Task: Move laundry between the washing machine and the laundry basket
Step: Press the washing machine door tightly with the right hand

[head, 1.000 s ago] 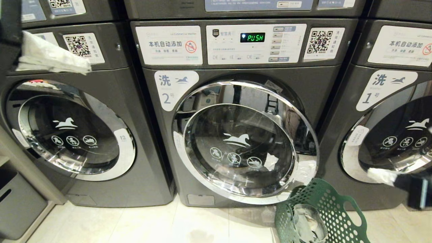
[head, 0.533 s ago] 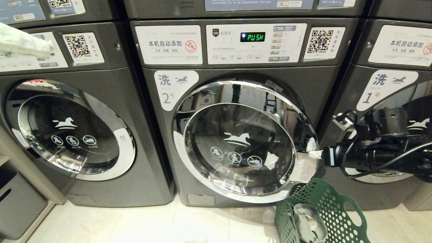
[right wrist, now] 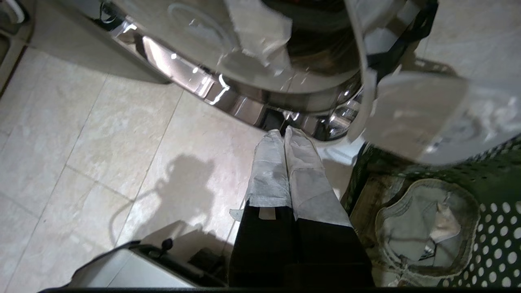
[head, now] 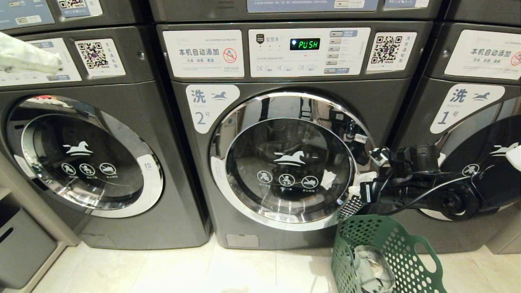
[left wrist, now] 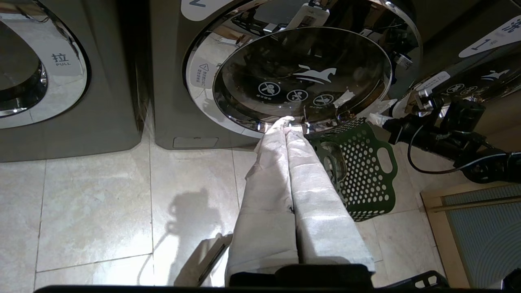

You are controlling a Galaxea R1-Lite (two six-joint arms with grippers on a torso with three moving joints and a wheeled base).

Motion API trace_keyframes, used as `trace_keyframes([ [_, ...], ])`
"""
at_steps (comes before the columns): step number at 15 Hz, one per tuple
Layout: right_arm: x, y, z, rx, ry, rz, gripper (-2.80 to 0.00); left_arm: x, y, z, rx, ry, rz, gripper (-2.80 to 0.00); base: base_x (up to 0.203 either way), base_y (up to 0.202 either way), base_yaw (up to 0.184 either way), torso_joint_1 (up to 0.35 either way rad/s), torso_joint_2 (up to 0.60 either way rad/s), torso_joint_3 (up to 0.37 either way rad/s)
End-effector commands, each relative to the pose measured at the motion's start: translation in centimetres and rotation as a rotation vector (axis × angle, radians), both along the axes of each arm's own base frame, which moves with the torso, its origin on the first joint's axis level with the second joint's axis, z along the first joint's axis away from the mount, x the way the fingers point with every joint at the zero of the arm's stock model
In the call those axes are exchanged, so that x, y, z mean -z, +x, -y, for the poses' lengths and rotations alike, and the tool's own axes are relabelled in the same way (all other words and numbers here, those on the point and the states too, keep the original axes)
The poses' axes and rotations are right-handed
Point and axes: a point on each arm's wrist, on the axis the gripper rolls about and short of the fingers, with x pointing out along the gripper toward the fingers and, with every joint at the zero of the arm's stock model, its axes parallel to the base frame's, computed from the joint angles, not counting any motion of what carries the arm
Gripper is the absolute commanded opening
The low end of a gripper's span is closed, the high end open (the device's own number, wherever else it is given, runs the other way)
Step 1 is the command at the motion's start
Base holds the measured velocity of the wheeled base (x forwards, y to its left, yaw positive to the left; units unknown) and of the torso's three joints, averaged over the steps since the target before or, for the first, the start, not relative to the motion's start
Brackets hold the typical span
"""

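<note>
Right tool (head: 357, 185) is squeezed shut with nothing in it, and its white-wrapped tips (right wrist: 285, 136) sit at the right edge of the shiny round door (head: 285, 160) of the washing machine (head: 285, 134) marked 2. I cannot tell if the tips touch the chrome ring. Its black arm (head: 431, 193) comes in from the right, in front of the machine marked 1 (head: 468, 110).

Just below that tool stands the green laundry basket (head: 390, 240) with round holes, on the pale tile floor (head: 163, 268). Its far rim is near the bottom of the door. Inside the basket lies the laundry (head: 372, 270), a small grey and white bundle, low under the tool.

Left tool (left wrist: 285, 122) is clenched too, its two white-wrapped fingers (left wrist: 276, 162) pressed side by side and holding nothing. It hangs high up and away from the right tool, and in the head view only a white bit of it shows at the top left, in front of a third machine (head: 81, 154). From its own camera it points toward the lower rim of door 2, with the basket just beside that line.

A green sign reading PUSH (head: 304, 44) glows on the panel above the door.
</note>
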Motion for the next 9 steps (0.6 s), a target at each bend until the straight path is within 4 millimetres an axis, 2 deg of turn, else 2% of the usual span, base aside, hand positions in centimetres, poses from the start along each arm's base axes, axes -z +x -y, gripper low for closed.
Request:
trace_keyframes([
  [1, 0.8, 1.6, -0.4, 0.021, -0.017, 0.017, -2.80, 0.4, 0.2, 0.1, 0.000, 0.005, -0.022, -2.80, 0.000, 0.000, 0.000, 0.000, 0.00, 0.000],
  [4, 1.2, 4.0, -0.4, 0.116, -0.060, 0.109, -2.80, 0.7, 0.3, 0.1, -0.002, 0.010, -0.034, -2.80, 0.000, 0.000, 0.000, 0.000, 0.00, 0.000],
  [9, 2.2, 6.8, -0.1, 0.154, -0.065, 0.141, -2.80, 0.8, 0.2, 0.0, -0.007, 0.012, -0.033, -2.80, 0.000, 0.000, 0.000, 0.000, 0.00, 0.000],
])
